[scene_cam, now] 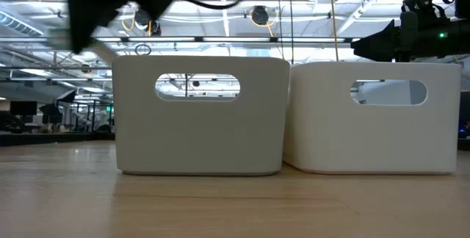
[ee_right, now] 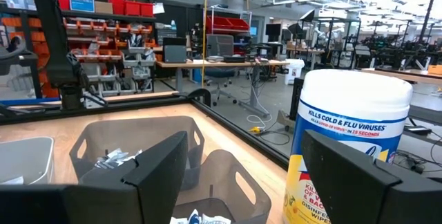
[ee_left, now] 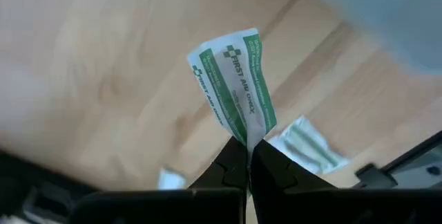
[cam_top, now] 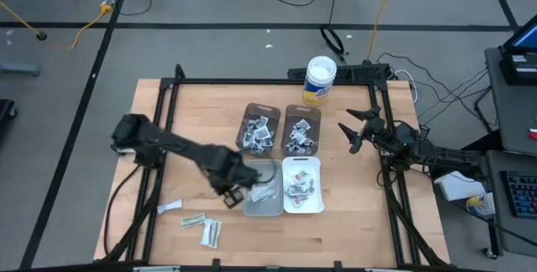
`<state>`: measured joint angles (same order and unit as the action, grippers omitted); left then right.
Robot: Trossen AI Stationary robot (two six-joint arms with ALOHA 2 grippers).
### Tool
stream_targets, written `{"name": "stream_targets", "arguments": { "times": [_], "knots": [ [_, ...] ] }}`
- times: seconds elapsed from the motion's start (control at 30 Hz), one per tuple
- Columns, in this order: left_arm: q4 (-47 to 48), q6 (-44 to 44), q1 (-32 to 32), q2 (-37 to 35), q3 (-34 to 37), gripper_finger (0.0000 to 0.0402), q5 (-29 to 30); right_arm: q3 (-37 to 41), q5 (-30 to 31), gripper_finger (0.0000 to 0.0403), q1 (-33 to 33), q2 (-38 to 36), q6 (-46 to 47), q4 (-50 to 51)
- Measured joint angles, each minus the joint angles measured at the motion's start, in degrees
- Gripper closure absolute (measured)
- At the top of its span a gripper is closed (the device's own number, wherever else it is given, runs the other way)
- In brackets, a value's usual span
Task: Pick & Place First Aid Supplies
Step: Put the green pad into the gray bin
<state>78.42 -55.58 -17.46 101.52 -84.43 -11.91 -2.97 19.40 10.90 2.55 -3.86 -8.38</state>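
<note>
The left gripper [cam_top: 237,193] hangs over the bench [cam_top: 168,154] just beside the left wall of the grey bin [cam_top: 262,211], its jaws pressed together on one end of a green-and-white first aid packet [ee_left: 233,86]; in the left wrist view the packet stands up from the jaw tips, clear of the wood beneath it. Four more packets lie flat on the bare front-left part of the bench: a white strip [cam_top: 170,208], a green-striped one [cam_top: 194,220], and a pair [cam_top: 211,233] close to the front edge. The board to the left of the bins and along the left rail is open, with the left arm stretched across it. Four bins sit as a tight two-by-two block at the centre: two brown bins [cam_top: 260,128] at the rear, the grey bin and a white bin [cam_top: 302,185] at the front, walls touching or nearly so, all holding small packets. In the low view the two front bins stand side by side with almost no gap between them. The right gripper [cam_top: 359,129] hovers near the right rail, jaws spread and holding nothing, well apart from the bins. A white tub with a yellow label [cam_top: 320,80] stands at the rear edge, just behind the right brown bin.
</note>
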Motion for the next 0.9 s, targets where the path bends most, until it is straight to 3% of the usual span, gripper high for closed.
{"name": "stream_targets", "arguments": {
  "times": [0.3,0.5,0.9],
  "knots": [
    [1.81,19.25,6.94,13.14,-18.43,0.04,1.41,0.0,0.0,0.0124,-0.01,-0.01,0.0,0.0],
    [3.81,24.36,8.35,18.25,-27.93,0.0401,2.16,-0.01,0.0,0.0124,-0.01,-0.02,0.0,0.0],
    [1.77,22.3,7.1,22.89,-28.23,0.0401,3.31,0.0,0.0,0.0124,0.0,0.0,-0.01,0.0]
  ]
}}
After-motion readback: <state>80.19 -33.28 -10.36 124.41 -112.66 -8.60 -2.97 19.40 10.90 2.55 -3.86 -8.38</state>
